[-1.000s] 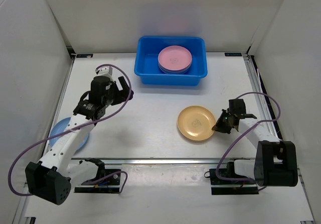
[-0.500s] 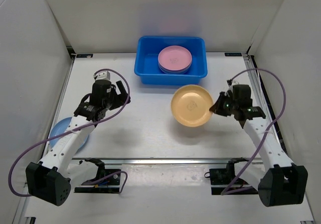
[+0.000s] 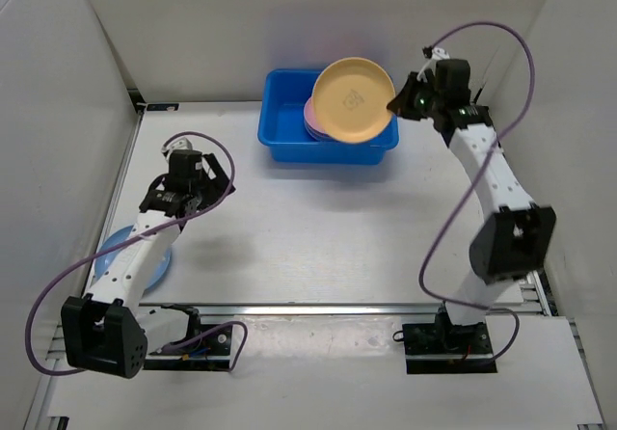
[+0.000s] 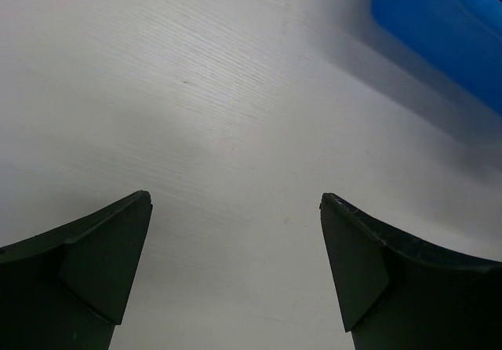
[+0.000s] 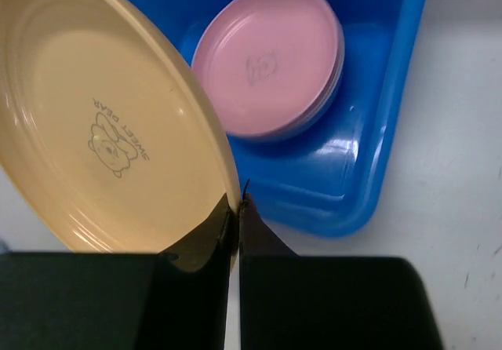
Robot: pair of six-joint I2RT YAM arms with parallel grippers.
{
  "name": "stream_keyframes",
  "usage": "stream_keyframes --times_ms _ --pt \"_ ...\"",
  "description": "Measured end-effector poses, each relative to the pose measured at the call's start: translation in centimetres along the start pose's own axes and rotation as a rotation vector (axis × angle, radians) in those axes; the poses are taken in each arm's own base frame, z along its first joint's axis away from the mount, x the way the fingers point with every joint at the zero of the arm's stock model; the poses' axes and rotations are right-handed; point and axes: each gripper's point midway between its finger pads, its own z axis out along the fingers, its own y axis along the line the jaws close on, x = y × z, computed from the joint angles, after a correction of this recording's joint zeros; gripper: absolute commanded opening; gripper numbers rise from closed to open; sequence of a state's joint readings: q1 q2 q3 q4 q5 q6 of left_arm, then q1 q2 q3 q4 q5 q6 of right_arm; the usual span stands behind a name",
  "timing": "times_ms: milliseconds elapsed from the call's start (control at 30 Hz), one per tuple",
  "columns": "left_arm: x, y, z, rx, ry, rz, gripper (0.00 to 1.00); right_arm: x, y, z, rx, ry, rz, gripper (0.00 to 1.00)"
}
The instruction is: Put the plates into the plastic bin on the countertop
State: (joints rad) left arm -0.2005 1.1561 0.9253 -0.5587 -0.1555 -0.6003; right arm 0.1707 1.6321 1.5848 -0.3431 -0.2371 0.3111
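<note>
Faintly, "SWEET BEAR" marks the orange plate (image 5: 102,130) in the right gripper (image 5: 238,202).

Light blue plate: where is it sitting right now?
Top view: the light blue plate lies at the near-left corner of the countertop, partly under the left arm, well apart from the bin at the far edge.

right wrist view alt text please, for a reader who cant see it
The right gripper pinches the rim of an orange-yellow plate between its fingers, above the blue bin, where a pink plate tops a small stack. White countertop shows at right.
</note>
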Motion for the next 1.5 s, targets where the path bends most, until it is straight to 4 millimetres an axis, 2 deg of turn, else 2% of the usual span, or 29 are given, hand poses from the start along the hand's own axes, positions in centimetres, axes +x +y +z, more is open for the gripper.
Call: stream_keyframes --times_ms 100,200,333,433,500,567,667,867,933,1033,1100,1133,1267,1333,1367,1433,1500 --pt "-0.6 2.5 0.2 -0.086 -0.007 -0.075 0.99 -2.1 -1.3 5.1 0.033 -0.016 0.007 0.0" --pt "-1.1 5.7 0.1 -0.184 -0.006 -0.167 0.99 -2.3 -2.5 10.1 0.067 -0.003 0.018 0.0" --pt "-1.6 10.6 -0.3 -0.322 -0.007 -0.303 0.99 -1.4 -3.4 15.9 0.112 0.006 0.028 0.0" --pt "-1.4 14.0 -0.7 -0.417 0.006 -0.39 0.99 1.0 -4.3 18.7 0.157 0.036 0.046 0.0" --pt "-0.9 16.2 -1.0 -0.475 0.019 -0.439 0.99 2.8 -4.8 19.5 0.196 0.068 0.055 0.0" --pt "-0.2 18.1 -1.4 -0.524 0.033 -0.486 0.99 3.7 -5.4 19.9 0.234 0.081 0.056 0.0" --pt "0.5 20.2 -2.0 -0.579 0.044 -0.538 0.99 3.5 -6.2 19.8 0.274 0.07 0.059 0.04" --pt "1.3 22.8 -2.8 -0.64 0.053 -0.597 0.99 3.7 -7.9 20.3 0.327 0.06 0.067 0.13" --pt "1.4 23.4 -3.2 -0.653 0.054 -0.609 0.99 4.3 -8.5 20.7 0.34 0.067 0.077 0.22" --pt "1.5 24.3 -3.8 -0.679 0.05 -0.623 0.99 5.1 -9.1 21.1 0.354 0.082 0.079 0.29" --pt "1.7 24.7 -4.5 -0.705 0.049 -0.628 0.99 5.3 -9.2 21.2 0.358 0.085 0.079 0.43" --pt "1.9 24.9 -4.8 -0.718 0.05 -0.631 0.99 5.3 -9.2 21.2 0.358 0.085 0.076 0.45" --pt "2.8 25.3 -5.9 -0.76 0.068 -0.673 0.99 5.4 -9.1 21.2 0.351 0.088 0.071 0.68" --pt "3.5 25.7 -6.5 -0.792 0.082 -0.699 0.99 5.5 -9.0 21.2 0.337 0.095 0.06 0.76" --pt "3.8 25.9 -7.0 -0.81 0.089 -0.716 0.99 5.5 -8.7 21.3 0.323 0.1 0.055 0.87" --pt "4.5 26.1 -8.0 -0.853 0.092 -0.738 0.99 5.3 -8.0 21.2 0.292 0.103 0.041 0.99" --pt "5.0 26.1 -9.3 -0.893 0.071 -0.768 0.99 5.2 -7.2 20.8 0.268 0.111 0.022 0.99"
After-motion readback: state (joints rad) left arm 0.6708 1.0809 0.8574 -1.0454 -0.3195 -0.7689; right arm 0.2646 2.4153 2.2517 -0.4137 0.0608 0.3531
